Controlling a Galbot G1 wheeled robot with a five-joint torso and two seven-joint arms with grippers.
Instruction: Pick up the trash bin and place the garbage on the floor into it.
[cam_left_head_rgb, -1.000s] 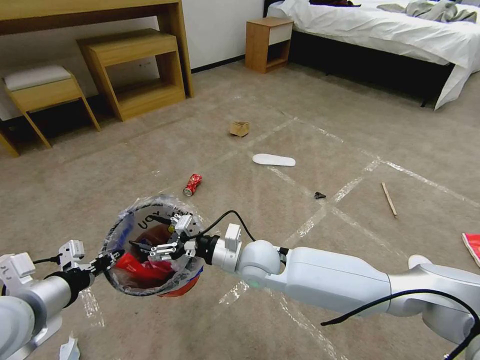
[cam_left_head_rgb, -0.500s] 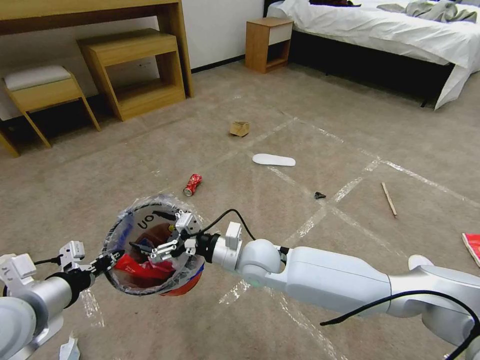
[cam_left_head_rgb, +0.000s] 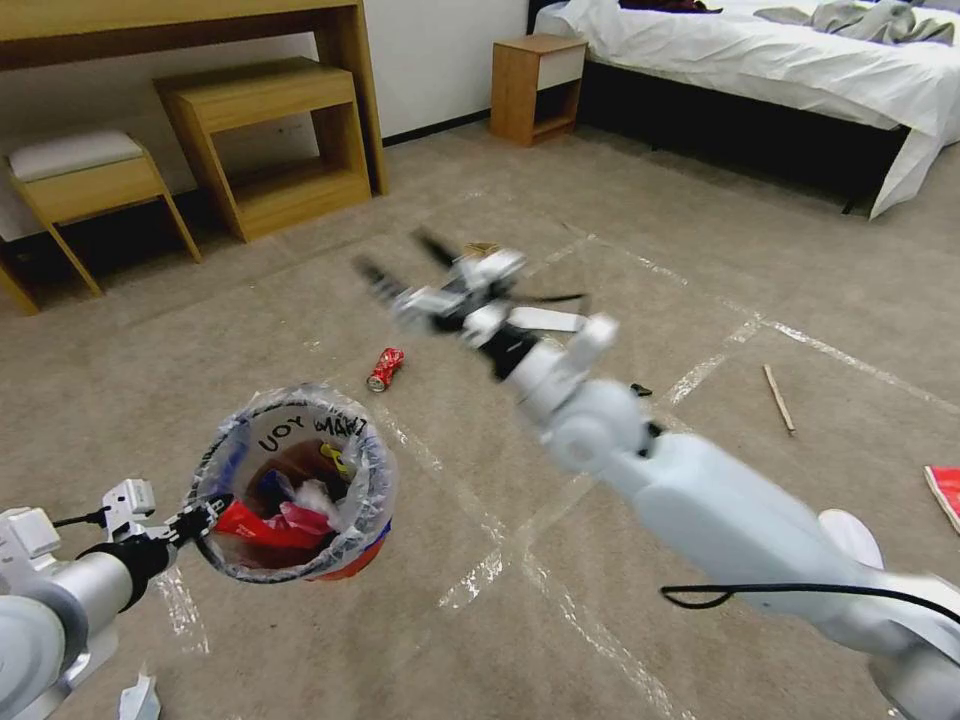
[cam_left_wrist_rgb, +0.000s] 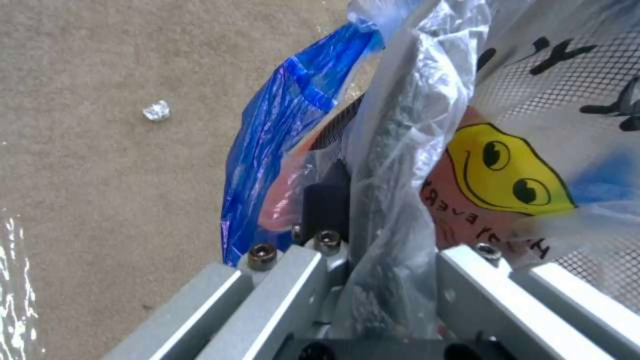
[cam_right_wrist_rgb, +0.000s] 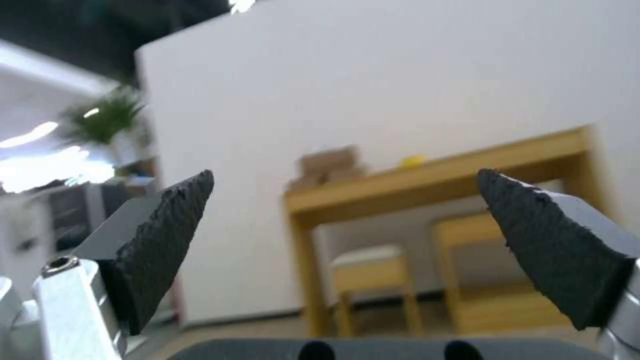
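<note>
In trash bin: red wrappers, white paper; left claw grips rim.

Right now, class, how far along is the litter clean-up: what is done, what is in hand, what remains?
Done: the round red trash bin with the clear plastic liner is lifted and holds red wrappers. In hand: the left tool grips its rim; the right tool is open, empty, raised above the beige carpet. Left: the crushed red can, flat white slipper, wooden stick.
</note>
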